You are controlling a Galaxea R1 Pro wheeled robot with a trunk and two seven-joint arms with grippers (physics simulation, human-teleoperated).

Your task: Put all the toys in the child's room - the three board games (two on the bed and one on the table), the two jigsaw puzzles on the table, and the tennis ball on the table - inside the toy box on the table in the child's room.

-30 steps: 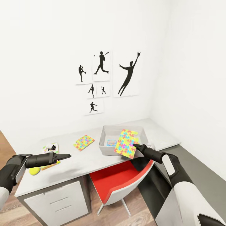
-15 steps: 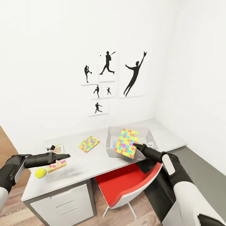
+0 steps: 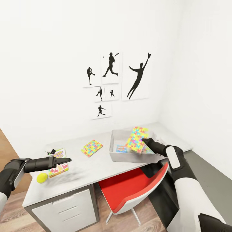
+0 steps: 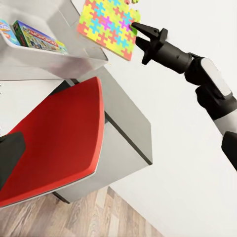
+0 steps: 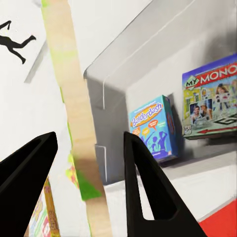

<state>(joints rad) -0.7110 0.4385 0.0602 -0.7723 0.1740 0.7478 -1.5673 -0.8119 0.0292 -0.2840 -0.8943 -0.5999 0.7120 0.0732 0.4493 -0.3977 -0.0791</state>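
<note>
Moved: right hand (image 3: 145, 140) has carried puzzle (image 3: 137, 139) over bin (image 3: 113, 151) | right: clamped on its edge, tilted for dropping | left hand (image 3: 66, 159): fingers wide open, idle above surface (image 3: 96, 164)

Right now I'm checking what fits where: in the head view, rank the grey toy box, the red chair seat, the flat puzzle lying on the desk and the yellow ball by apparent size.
Largest to smallest:
1. red chair seat, though it sits nearer the camera
2. light grey toy box
3. multicoloured flat jigsaw puzzle
4. small yellow tennis ball
</note>
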